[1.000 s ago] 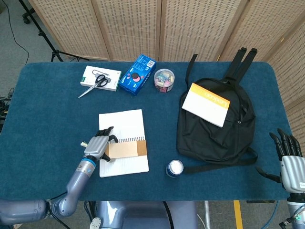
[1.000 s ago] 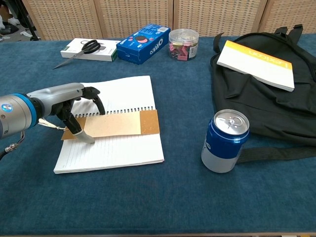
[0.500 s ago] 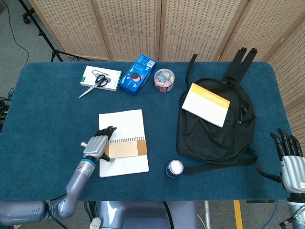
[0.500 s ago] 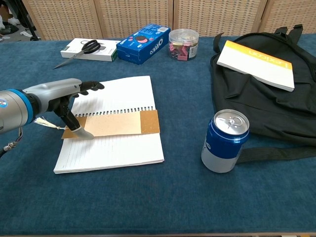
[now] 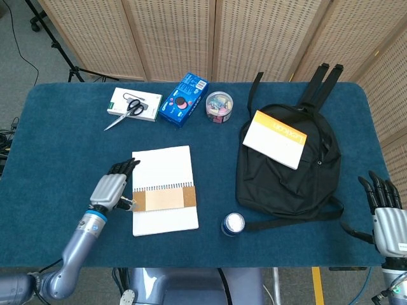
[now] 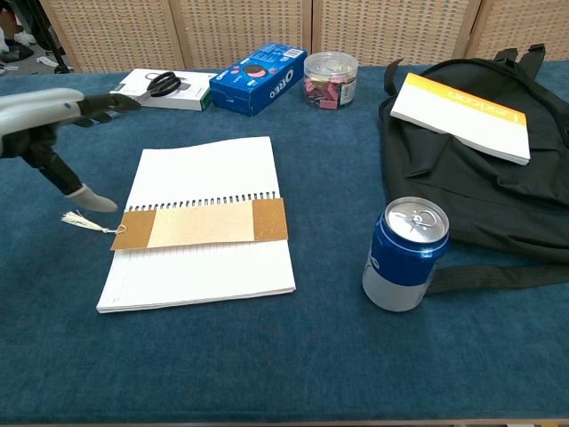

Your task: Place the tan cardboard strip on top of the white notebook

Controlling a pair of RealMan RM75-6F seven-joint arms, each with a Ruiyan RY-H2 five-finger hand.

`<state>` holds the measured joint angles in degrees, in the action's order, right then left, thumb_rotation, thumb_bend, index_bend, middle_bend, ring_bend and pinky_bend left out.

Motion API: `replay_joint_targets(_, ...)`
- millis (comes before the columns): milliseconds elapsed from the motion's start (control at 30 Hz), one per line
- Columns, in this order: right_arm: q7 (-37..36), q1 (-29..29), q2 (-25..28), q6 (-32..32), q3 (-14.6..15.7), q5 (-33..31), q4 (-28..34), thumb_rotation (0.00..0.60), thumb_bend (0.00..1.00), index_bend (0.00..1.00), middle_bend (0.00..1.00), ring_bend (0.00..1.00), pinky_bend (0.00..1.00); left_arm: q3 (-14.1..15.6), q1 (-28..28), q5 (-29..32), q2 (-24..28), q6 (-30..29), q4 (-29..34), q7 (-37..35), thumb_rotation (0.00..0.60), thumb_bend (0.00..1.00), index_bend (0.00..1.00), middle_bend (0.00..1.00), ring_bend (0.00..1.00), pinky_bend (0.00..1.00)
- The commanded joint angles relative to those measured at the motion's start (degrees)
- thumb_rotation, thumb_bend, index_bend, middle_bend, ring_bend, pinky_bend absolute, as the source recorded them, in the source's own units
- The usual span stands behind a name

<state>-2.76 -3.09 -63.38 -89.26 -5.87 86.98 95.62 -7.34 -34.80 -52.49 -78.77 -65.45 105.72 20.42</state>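
Now clear of the work: left hand (image 6: 49, 133) fingers (image 5: 124, 166) spread, holding nothing, hovering beside the white notebook (image 6: 206, 173), apart from it. Tan cardboard strip (image 6: 201, 222) flat across the spiral binding, tasselled end just overhanging the left edge — looks placed, hence the release. Right hand (image 5: 386, 216) spread and empty at the bench (image 5: 57, 140) right edge, parked out of the way.

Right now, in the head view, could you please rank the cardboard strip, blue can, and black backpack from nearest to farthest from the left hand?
From the left hand:
1. Tan cardboard strip, just right of it, lying across the white notebook.
2. Blue can, farther right, near the front edge.
3. Black backpack, farthest, on the right side.
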Motion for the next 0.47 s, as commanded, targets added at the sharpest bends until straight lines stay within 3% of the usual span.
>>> replay_joint_targets(33, 0.4, 0.0, -0.3, -0.2, 0.1, 0.3, -0.1, 0.6, 0.16, 0.07, 0.0, 0.0, 0.0, 5.8, 8.7, -16.5, 5.1, -10.0, -4.6, -9.7, 0.6, 0.0, 0.0, 0.0, 0.0, 0.0)
replay_joint_targets(267, 1.6, 0.0, -1.1, -0.9, 0.3, 1.3, -0.4, 0.6, 0.16, 0.07, 0.0, 0.0, 0.0, 10.5, 18.5, -26.1, 8.3, -21.1, -12.5, -21.9, 0.6, 0.0, 0.0, 0.0, 0.0, 0.0)
replay_joint_targets(333, 1.9, 0.0, -1.4, -1.1, 0.4, 1.7, -0.6, 0.6, 0.16, 0.07, 0.0, 0.0, 0.0, 11.5, 21.9, -27.6, 8.8, -25.1, -13.6, -23.9, 0.6, 0.0, 0.0, 0.0, 0.0, 0.0)
replay_joint_targets(467, 2.0, 0.1, -1.6, -1.7, 0.6, 2.4, -0.7, 0.6, 0.16, 0.07, 0.0, 0.0, 0.0, 12.3, 24.6, -28.5, 10.0, -26.7, -12.6, -23.3, 0.6, 0.0, 0.0, 0.0, 0.0, 0.0)
